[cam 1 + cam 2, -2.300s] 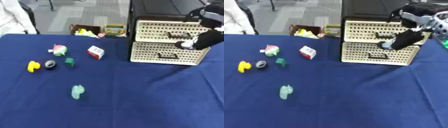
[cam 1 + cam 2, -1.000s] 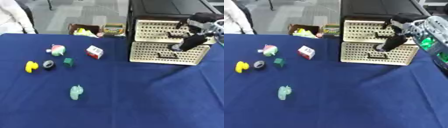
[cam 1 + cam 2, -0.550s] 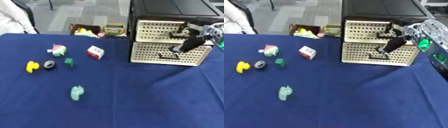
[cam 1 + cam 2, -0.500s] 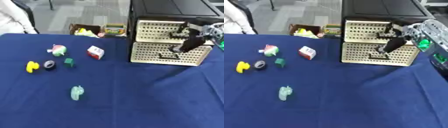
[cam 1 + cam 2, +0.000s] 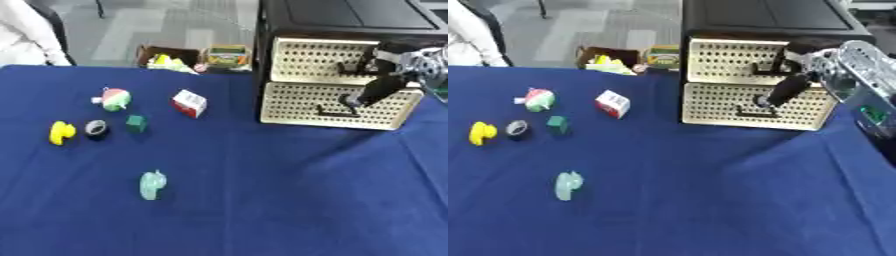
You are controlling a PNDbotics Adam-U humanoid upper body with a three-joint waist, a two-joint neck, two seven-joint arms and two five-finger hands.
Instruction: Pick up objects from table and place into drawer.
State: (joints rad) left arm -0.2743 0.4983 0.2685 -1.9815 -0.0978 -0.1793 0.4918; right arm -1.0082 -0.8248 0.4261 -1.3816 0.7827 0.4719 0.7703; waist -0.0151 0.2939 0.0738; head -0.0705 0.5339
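Your right hand was at the front of the drawer unit, which stood at the far right of the blue tabletop. Its dark fingers hung down across the seam between the upper drawer and the lower drawer, close to the lower handle. Whether they had hooked a handle, you could not tell. Both drawers looked closed, so the step in hand was likely opening one; the next move would call for catching a handle and pulling toward you.

The objects lay untouched, well apart from the unit on the left: a yellow duck, a dark ring, a green block, a pink-and-green toy, a red-and-white box, and a pale green figure nearer you.

The right eye view showed your silver forearm, with a green light; the left eye view cropped most of it. Your left hand appeared in neither view.
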